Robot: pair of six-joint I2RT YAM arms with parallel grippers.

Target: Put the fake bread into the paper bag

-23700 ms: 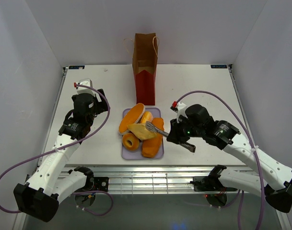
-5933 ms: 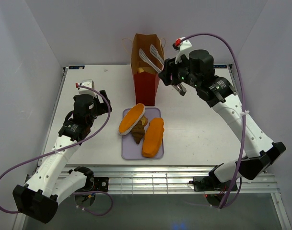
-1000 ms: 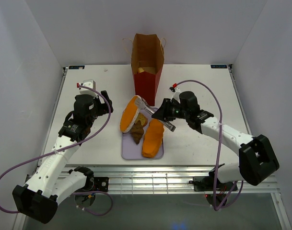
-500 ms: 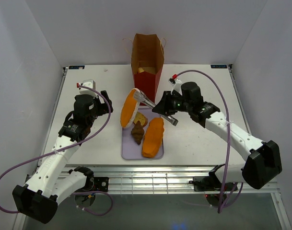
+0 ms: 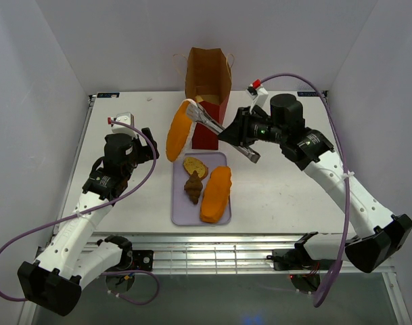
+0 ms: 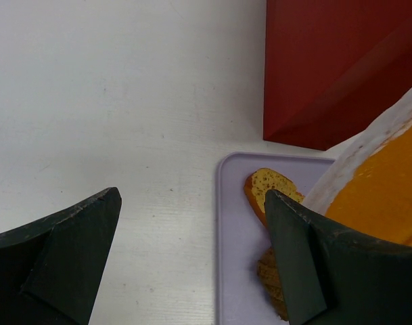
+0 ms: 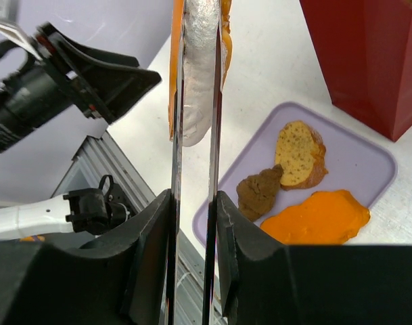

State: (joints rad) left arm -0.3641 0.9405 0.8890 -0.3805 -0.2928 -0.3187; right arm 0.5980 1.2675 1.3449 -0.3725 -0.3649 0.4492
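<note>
My right gripper is shut on metal tongs, and the tongs pinch a long orange oval loaf held in the air just left of the paper bag. The bag stands upright and open at the back. In the right wrist view the tongs run up between my fingers to the loaf. A second orange loaf, a tan slice and a brown croissant lie on the tray. My left gripper is open and empty over the bare table left of the tray.
The lavender tray lies in front of the bag, also in the left wrist view. The bag's red lower half stands just behind it. White walls close in the table on three sides. The metal rail runs along the near edge.
My right arm has lifted the tongs and the orange loaf off the tray, up and back toward the bag. The slice under it now shows. The left arm has not moved.
</note>
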